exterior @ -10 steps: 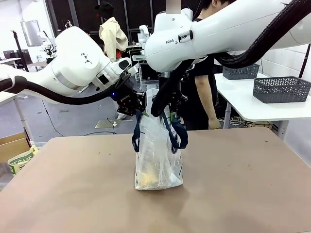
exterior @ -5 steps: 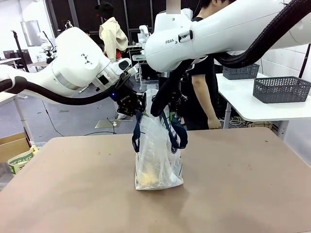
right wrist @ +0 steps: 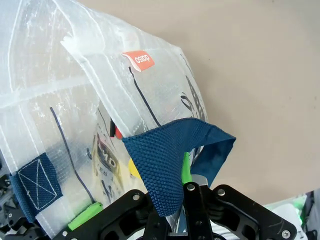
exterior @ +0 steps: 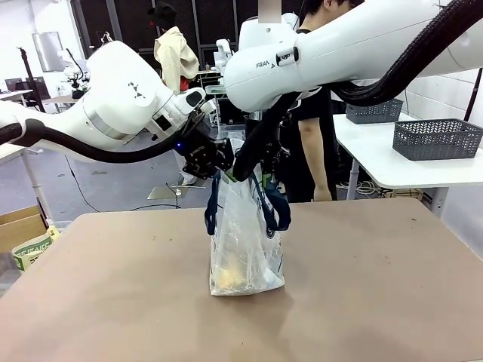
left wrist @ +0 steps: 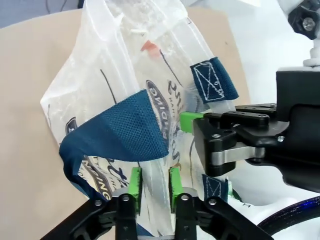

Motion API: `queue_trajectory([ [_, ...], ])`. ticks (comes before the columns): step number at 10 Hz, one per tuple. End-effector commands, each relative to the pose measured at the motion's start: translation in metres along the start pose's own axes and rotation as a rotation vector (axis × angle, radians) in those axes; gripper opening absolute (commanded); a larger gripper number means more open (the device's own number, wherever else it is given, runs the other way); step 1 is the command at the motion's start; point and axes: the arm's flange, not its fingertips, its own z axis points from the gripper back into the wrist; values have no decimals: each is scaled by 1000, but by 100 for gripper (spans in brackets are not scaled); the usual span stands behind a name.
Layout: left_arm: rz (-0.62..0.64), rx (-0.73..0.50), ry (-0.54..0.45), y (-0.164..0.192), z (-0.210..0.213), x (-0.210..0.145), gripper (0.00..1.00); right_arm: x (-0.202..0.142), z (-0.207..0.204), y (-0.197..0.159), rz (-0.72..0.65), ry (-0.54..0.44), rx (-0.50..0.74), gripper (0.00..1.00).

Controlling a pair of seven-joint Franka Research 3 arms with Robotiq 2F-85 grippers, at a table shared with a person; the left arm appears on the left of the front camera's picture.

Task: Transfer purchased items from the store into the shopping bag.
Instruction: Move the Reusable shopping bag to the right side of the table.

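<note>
A translucent clear plastic shopping bag [exterior: 245, 241] with navy blue strap handles stands upright on the middle of the brown surface [exterior: 377, 294], and a yellow piece [right wrist: 133, 168] shows through its film. The right end effector [right wrist: 186, 172] is clenched on the bag's top edge at one strap. The left end effector [left wrist: 154, 181] is released, its green pads slightly parted around the opposite edge.

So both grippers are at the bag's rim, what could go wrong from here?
1. The left gripper has its pads parted around the rim of the shopping bag; unsupported, that side may sag and narrow the mouth.
2. The right gripper is shut on thin plastic beside a navy handle; a pull could tip the slim upright bag.
</note>
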Motion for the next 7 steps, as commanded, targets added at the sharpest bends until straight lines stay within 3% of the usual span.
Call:
queue_trajectory([
  [1, 0, -77, -12, 5, 3, -5, 86, 2, 1, 2, -14, -1, 39, 0],
  [2, 11, -115, -9, 6, 2, -7, 100, 2, 2, 2, -16, -1, 39, 0],
  [7, 31, -202, -4, 9, 7, -16, 100, 5, 0, 1, -26, 4, 35, 0],
])
